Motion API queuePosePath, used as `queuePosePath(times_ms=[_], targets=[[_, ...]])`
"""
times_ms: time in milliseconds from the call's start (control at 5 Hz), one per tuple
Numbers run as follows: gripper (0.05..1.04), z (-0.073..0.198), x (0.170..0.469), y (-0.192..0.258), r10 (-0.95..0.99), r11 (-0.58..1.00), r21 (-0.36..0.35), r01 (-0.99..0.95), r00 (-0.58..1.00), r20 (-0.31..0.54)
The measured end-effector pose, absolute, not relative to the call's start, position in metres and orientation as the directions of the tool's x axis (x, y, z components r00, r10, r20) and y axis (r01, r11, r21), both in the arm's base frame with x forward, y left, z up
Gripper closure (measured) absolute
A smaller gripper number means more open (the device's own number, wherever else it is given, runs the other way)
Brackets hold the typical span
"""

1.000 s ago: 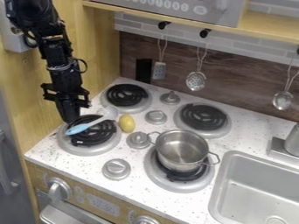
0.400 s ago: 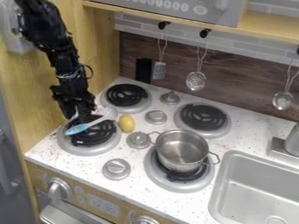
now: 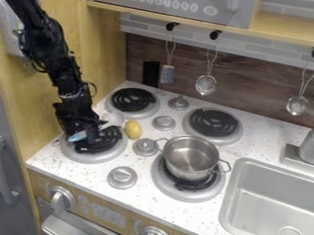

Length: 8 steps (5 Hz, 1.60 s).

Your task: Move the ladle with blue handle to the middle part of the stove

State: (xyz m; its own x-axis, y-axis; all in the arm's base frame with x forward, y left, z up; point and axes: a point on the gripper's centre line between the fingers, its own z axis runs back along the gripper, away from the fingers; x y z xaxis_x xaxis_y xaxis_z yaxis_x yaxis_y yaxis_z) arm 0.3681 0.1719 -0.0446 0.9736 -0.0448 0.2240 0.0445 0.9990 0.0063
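Ladle [image 3: 77, 137] on front-left burner [image 3: 92, 158], blue handle over coil, pale bowl past burner's back-right edge. Gripper [image 3: 85, 136] down over same burner, at handle; can't tell if gripping or how wide. Lemon [image 3: 133, 129] just right of burner. Metal pot [image 3: 190, 158] farther right of it. Sink [image 3: 270, 197] well apart, right of burner. Back-left burner [image 3: 132, 100] behind it.
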Motion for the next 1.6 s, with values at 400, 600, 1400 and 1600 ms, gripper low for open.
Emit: queuePosePath(times_ms=[400,600,1400,1600], targets=[[0.140,-0.059,0.373,0.178,-0.027,0.998,0.062,0.015,0.980,0.199],[0.400,-0.060,0.378,0.180,-0.040,0.996,0.087,0.023,0.980,0.197],[0.904,-0.045,0.360,0.149,-0.052,0.998,-0.019,0.055,0.988,0.147],[0.924,-0.019,0.364,0.109,-0.107,0.989,-0.078,0.122,0.979,0.173]])
